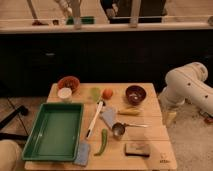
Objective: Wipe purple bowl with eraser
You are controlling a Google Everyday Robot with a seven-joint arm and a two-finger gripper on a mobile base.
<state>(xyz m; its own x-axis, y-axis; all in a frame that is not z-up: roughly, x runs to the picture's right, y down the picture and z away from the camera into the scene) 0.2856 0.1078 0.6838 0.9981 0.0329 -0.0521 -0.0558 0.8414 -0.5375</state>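
The purple bowl (135, 93) stands upright at the back right of the wooden table (155, 131), dark maroon with a paler inside. The eraser (137, 148), a small greyish-tan block on a dark base, lies flat near the front right edge, well in front of the bowl. My white arm (187, 86) reaches in from the right, beside the table's right edge. My gripper (170, 117) seems to hang below the arm's end, off the table, right of the bowl and apart from both things. Nothing shows in it.
A green tray (53, 130) fills the left side. An orange-red bowl (68, 83), white cup (64, 94), green cup (95, 92) and orange fruit (107, 93) stand at the back. A white-handled brush (94, 119), metal scoop (118, 130), green vegetable (103, 141), yellow item (129, 111) and light-blue pad (83, 153) lie mid-table.
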